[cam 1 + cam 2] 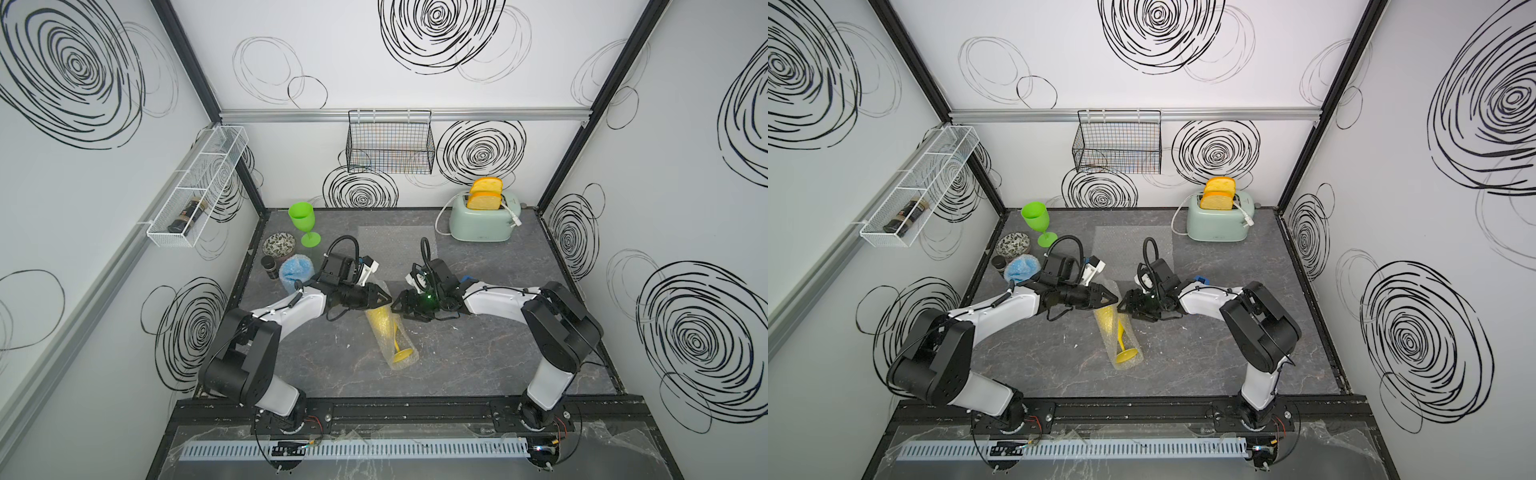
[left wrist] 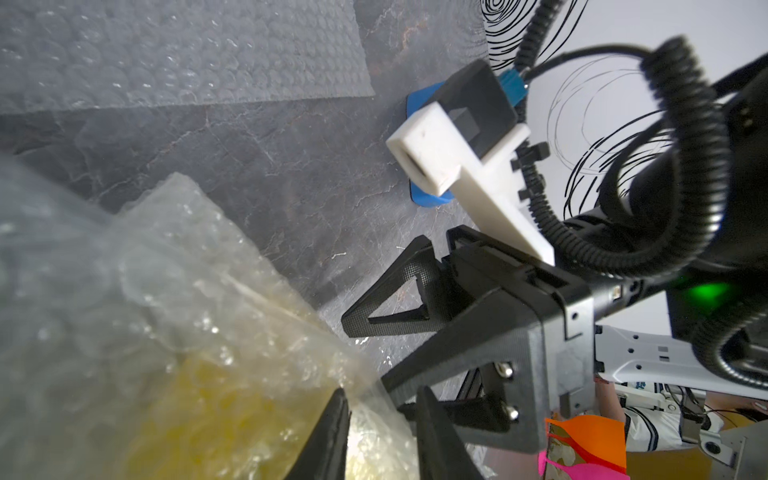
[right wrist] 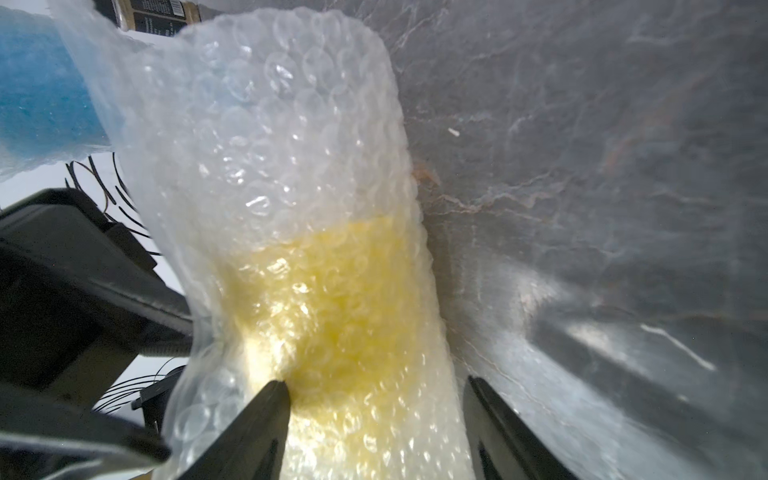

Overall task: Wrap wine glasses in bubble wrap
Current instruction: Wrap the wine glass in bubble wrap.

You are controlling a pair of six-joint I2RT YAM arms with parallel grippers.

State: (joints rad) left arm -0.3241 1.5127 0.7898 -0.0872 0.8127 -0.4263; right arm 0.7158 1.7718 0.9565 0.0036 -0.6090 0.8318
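Right wrist view showed the right gripper (image 3: 374, 386) spread wide astride the bowl of the yellow goblet (image 3: 332, 291). One fingertip dented the bubble wrap (image 3: 291, 124) rolled round it and the other sat hard against the opposite flank; not yet a hold. In both top views the wrapped goblet lay on its side in the middle of the worktop (image 1: 478, 353), long axis running far to near. Its bowl was at the far end, between the two grippers, and its round foot at the near end, canted slightly right. The left gripper (image 2: 381, 392) met the bowl end from the left, jaws a little apart with a fold of film between them; whether it pinched could not be told. Both arms stood about equally near the bowl. Neither was near the foot, where the roll's end looked unsealed.
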